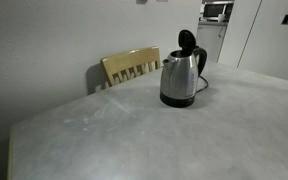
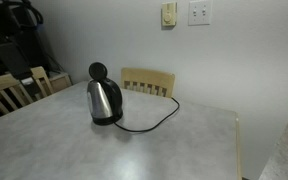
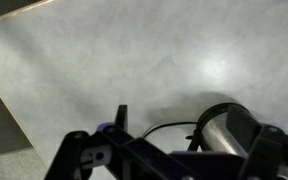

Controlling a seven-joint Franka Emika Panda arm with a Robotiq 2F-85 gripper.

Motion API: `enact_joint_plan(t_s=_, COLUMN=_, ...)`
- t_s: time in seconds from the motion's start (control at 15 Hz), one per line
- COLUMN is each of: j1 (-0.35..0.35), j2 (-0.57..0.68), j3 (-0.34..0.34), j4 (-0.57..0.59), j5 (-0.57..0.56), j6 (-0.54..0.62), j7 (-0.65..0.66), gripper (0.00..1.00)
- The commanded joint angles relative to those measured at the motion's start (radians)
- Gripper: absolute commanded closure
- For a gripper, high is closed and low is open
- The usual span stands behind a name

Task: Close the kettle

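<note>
The steel kettle (image 1: 179, 78) stands on its black base on the grey table, and its black lid (image 1: 187, 42) is tipped up and open. It also shows in an exterior view (image 2: 104, 98) with the lid (image 2: 98, 72) raised. In the wrist view the kettle (image 3: 227, 131) lies at the lower right, seen from above at a distance. My gripper (image 3: 192, 138) shows in the wrist view and at the upper left of an exterior view. Its dark fingers are spread apart and empty, well clear of the kettle.
A black cord (image 2: 149, 122) runs from the kettle's base across the table (image 2: 184, 150) towards the wall. A wooden chair (image 1: 132, 66) stands behind the table, and it shows again (image 2: 147, 82) with another chair (image 2: 6, 92) at the side. The table's edge (image 3: 14, 110) shows in the wrist view.
</note>
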Motion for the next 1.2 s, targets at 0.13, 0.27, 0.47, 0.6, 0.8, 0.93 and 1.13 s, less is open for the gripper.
enact_joint_plan(t_s=0.13, j1=0.006, j2=-0.006, j3=-0.013, j4=-0.007, j5=0.011, j6=0.043, j7=-0.015, gripper=0.0)
enact_joint_plan(t_s=0.27, j1=0.013, j2=-0.009, j3=-0.015, j4=-0.029, j5=-0.003, j6=0.211, j7=-0.047, gripper=0.0)
enact_joint_plan(t_s=0.47, j1=0.053, j2=0.026, j3=-0.04, j4=-0.03, j5=0.036, j6=0.416, j7=-0.131, gripper=0.0)
enact_joint_plan(t_s=0.6, j1=0.118, j2=0.062, j3=-0.083, j4=-0.02, j5=0.109, j6=0.523, j7=-0.219, gripper=0.0)
enact_joint_plan(t_s=0.8, j1=0.244, j2=0.115, j3=-0.161, j4=0.011, j5=0.261, j6=0.596, j7=-0.352, gripper=0.27)
enact_joint_plan(t_s=0.93, j1=0.314, j2=0.147, j3=-0.198, j4=0.037, j5=0.336, j6=0.601, j7=-0.43, gripper=0.41)
enact_joint_plan(t_s=1.13, j1=0.366, j2=0.198, j3=-0.211, j4=0.084, j5=0.395, j6=0.592, j7=-0.503, gripper=0.61)
